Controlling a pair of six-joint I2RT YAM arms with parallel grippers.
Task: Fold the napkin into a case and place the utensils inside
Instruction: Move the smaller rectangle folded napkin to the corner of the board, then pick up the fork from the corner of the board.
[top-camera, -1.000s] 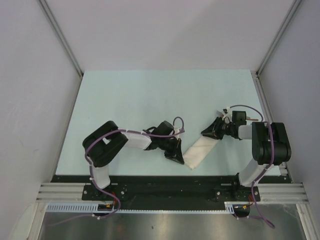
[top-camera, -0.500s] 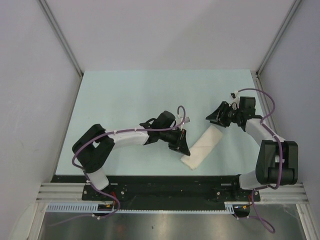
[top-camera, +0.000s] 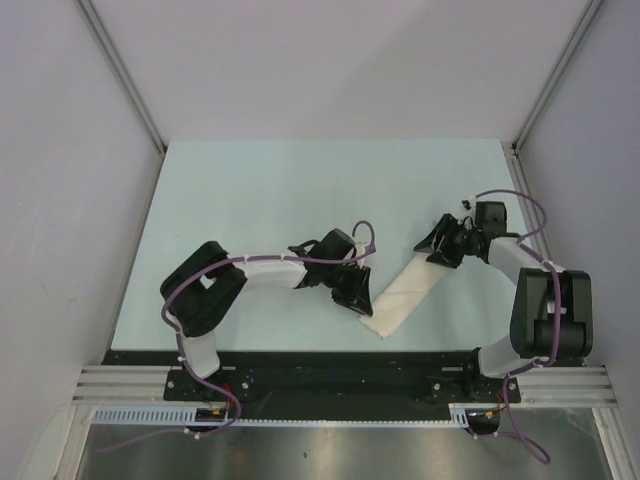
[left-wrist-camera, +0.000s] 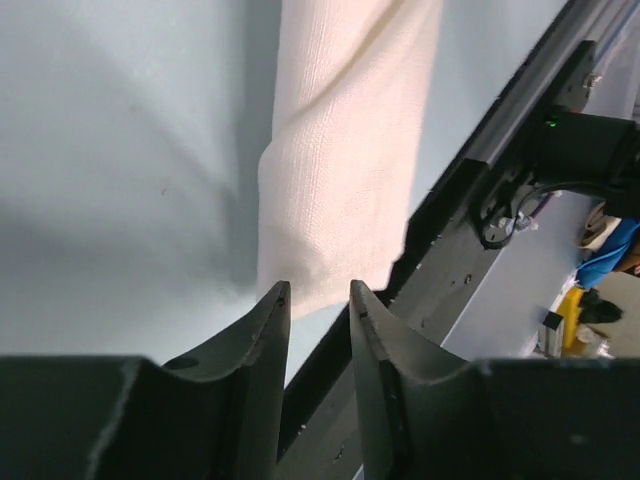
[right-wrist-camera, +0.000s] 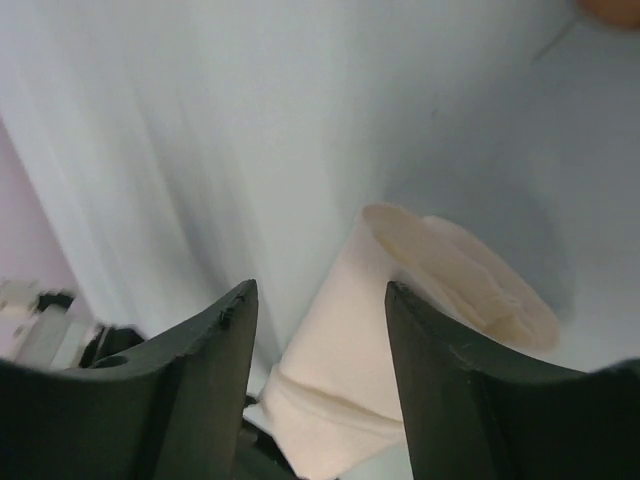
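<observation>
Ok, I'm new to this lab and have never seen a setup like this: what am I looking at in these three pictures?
Two robot arms, left and right, are bolted at the near edge of a pale table. The wide picture is from a camera above and behind them; the other two are from cameras on the wrists, looking past each arm's own dark fingers. A white napkin, folded into a long narrow case, lies slanted between the arms. The left fingers stand slightly apart at its nearer end; the right fingers stand wider apart by its open far end. Neither holds anything.
</observation>
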